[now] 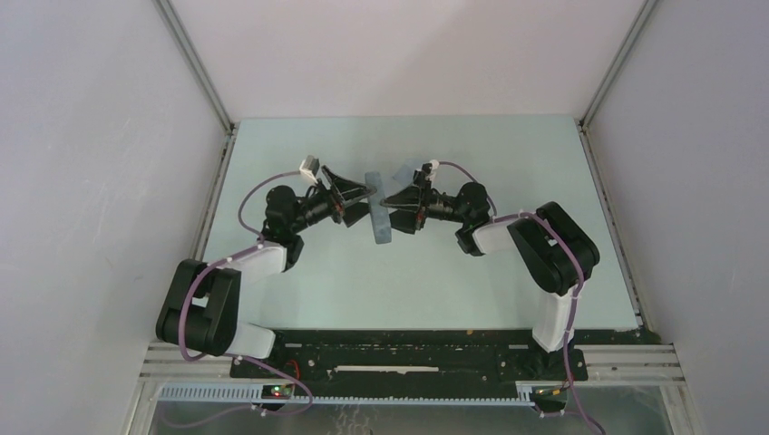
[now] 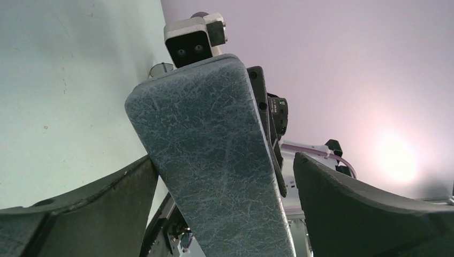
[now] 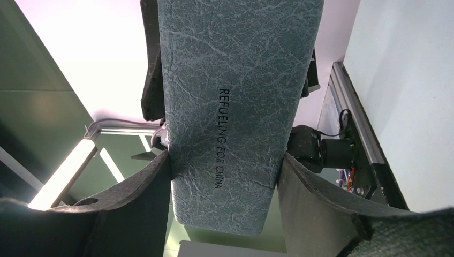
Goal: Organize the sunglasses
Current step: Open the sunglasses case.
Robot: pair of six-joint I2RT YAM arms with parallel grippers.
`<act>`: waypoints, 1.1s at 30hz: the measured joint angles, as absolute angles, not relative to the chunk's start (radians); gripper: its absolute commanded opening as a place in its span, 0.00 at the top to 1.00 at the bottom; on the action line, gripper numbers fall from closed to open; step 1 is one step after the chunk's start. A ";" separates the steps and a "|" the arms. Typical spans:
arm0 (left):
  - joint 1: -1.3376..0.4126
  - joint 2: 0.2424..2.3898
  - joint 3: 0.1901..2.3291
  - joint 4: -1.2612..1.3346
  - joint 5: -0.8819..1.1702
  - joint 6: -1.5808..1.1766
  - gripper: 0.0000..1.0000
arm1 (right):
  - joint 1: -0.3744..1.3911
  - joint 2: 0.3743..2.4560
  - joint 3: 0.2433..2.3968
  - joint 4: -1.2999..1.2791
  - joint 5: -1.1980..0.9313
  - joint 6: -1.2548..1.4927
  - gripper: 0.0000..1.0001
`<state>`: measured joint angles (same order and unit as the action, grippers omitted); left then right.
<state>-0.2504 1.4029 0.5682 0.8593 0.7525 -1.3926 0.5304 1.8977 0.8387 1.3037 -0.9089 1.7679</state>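
Observation:
The slate-grey case (image 1: 377,210) is held up over the middle of the table between the two arms. My right gripper (image 1: 392,203) is shut on it: in the right wrist view both fingers press the sides of the case (image 3: 235,101) near its lower end, around the gripper (image 3: 225,158). My left gripper (image 1: 361,194) is open around the case (image 2: 214,160) from the other side. Its left finger (image 2: 107,198) touches the case edge, and a gap shows before the right finger (image 2: 342,203). The sunglasses are hidden in every view.
A pale bluish patch (image 1: 413,171) lies on the table just behind the right wrist. The light green tabletop (image 1: 408,281) is enclosed by white walls with metal posts (image 1: 195,63). The black base rail (image 1: 408,349) runs along the near edge.

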 measured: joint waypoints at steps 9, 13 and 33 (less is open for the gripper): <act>-0.253 1.403 0.551 0.869 0.756 -1.408 0.32 | 0.539 1.898 0.839 1.314 -0.914 1.772 0.66; -0.253 1.403 0.551 0.868 0.755 -1.415 0.55 | 0.538 1.898 0.838 1.316 -0.914 1.762 0.57; -0.256 1.407 0.535 0.842 0.735 -1.395 0.95 | 0.544 1.791 0.844 0.953 -0.911 1.523 0.27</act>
